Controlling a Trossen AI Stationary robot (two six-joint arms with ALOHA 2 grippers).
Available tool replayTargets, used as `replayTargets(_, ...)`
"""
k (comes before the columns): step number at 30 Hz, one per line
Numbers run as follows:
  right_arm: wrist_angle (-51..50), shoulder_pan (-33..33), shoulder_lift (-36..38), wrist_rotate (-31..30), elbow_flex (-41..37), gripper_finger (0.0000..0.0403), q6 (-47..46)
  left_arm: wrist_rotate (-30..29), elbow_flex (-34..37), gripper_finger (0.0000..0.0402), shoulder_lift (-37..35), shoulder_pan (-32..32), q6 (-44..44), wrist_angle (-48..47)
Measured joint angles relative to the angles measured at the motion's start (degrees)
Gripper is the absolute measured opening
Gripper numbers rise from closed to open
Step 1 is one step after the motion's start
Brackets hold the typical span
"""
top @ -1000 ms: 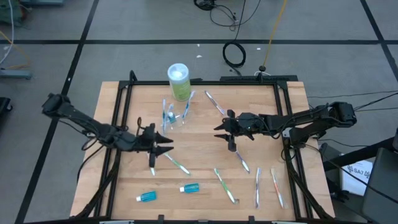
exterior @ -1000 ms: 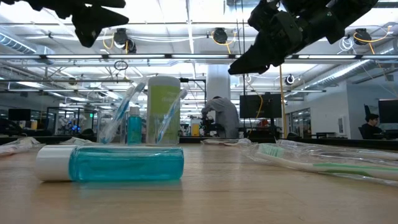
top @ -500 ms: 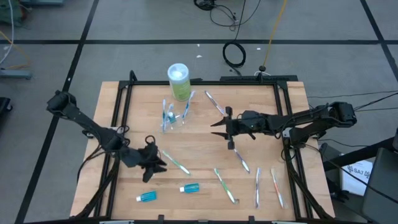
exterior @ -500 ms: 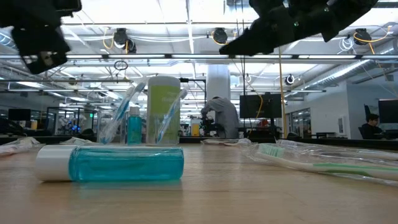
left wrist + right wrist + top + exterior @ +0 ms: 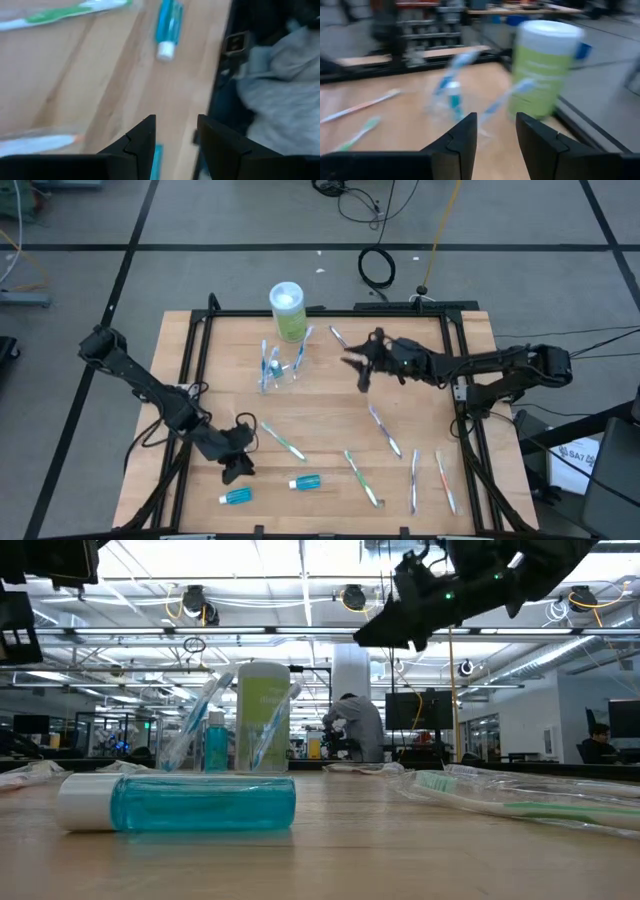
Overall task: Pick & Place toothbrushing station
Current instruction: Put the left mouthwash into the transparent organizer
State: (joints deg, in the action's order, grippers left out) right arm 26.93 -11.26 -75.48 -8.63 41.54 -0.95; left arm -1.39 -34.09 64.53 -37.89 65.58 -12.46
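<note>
The left arm reached low toward the table's near left part, its gripper [image 5: 236, 468] pointing at the near edge, fingers [image 5: 142, 137] parted and empty. The right arm stretched leftward over the far middle, its gripper [image 5: 360, 370] raised, fingers [image 5: 465, 132] apart, holding nothing.

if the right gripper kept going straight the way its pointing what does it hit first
Probably the clear cup holding toothbrushes and a blue tube, which sits dead ahead between the open right gripper fingers; the green canister stands just off that line. Depth is uncertain.
</note>
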Motion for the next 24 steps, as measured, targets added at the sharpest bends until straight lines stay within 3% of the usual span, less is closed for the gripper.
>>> replayTargets(9, 1.1, -2.2, 0.0, -0.2, 0.0, 0.0128, 0.4, 0.3, -17.5, 0.015, 8.6, -2.0, -5.3, -27.6)
replayTargets(17, 1.6, -2.2, 0.0, -0.3, 0.0, 0.0128, 1.7, 12.0, -19.8, 0.015, 18.6, -10.3, -2.3, -29.4)
replayTargets(24, 1.6, -2.2, 0.0, -0.3, 0.0, 0.0128, 1.7, 8.7, -19.8, 0.015, 21.8, -15.3, 7.1, -26.0)
